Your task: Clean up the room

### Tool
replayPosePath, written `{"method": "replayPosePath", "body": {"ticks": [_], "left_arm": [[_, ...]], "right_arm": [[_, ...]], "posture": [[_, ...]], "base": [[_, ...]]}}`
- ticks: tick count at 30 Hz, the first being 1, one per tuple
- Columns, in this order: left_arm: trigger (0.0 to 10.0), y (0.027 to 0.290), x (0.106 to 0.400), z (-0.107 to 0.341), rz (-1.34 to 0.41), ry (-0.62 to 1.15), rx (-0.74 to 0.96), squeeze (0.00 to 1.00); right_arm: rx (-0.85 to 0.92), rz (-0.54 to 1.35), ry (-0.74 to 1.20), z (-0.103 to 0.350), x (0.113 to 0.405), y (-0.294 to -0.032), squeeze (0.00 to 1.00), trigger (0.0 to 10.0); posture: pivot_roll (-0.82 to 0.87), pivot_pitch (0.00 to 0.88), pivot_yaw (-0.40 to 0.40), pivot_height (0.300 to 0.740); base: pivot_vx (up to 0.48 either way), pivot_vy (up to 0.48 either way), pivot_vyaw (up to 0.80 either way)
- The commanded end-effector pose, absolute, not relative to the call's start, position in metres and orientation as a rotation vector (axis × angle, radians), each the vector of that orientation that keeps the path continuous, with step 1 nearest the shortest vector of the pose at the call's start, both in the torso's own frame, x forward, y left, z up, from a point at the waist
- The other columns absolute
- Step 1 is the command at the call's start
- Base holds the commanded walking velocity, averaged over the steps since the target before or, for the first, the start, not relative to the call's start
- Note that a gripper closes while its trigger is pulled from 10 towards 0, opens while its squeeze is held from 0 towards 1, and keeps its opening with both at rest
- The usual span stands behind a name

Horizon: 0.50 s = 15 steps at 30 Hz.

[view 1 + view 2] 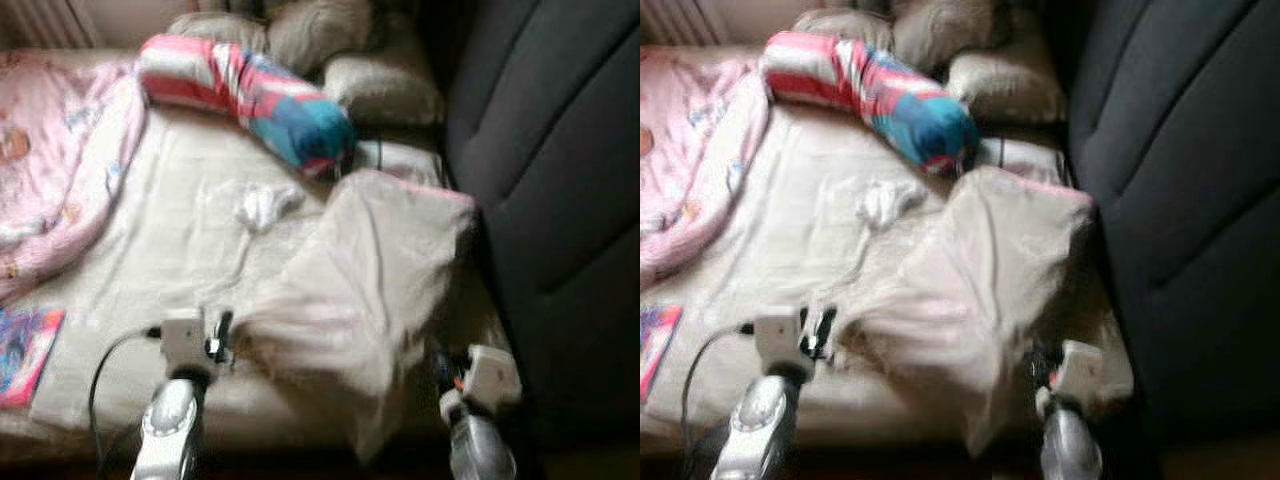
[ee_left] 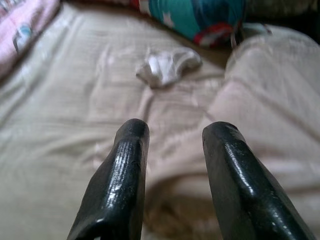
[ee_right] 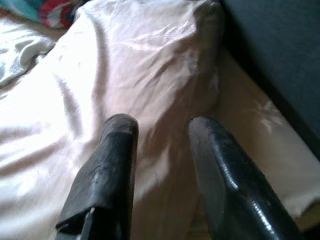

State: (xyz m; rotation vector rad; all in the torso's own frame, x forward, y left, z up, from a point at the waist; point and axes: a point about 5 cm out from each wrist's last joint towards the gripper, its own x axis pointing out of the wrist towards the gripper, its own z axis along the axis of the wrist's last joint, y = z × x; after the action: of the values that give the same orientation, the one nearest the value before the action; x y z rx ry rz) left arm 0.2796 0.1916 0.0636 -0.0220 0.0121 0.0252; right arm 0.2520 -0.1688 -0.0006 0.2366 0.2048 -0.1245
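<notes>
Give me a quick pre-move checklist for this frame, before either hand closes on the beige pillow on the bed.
1. Left hand open, fingers apart: ok.
2. Right hand open, fingers apart: ok.
3. Both hands at the near end of the beige pillow, one each side: ok.
4. Cloth actually between the fingers: cannot tell.
5. White crumpled cloth lies apart from the pillow: ok.
6. Head views sharp enough to judge contact: not ok, blurred.
</notes>
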Motion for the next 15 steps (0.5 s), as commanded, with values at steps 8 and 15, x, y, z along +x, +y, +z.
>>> {"method": "replayPosePath", "body": {"ticks": [8, 15], "left_arm": [[10.0, 0.1867, 0.2788, 0.0590, 0.017, 0.042, -0.046, 0.00], [10.0, 0.1865, 0.2796, 0.0590, 0.014, 0.047, -0.044, 0.00]], "right_arm": [[0.246, -0.155, 0.225, -0.0027, 0.2512, -0.1761, 0.00, 10.0], [0.270, -0.092, 0.281, -0.0087, 0.2492, -0.1702, 0.24, 10.0]], "posture": [[-0.09, 0.190, -0.026, 0.740], [-0.09, 0.186, -0.024, 0.740]], "base": [[0.123, 0.000, 0.00], [0.000, 0.000, 0.00]]}}
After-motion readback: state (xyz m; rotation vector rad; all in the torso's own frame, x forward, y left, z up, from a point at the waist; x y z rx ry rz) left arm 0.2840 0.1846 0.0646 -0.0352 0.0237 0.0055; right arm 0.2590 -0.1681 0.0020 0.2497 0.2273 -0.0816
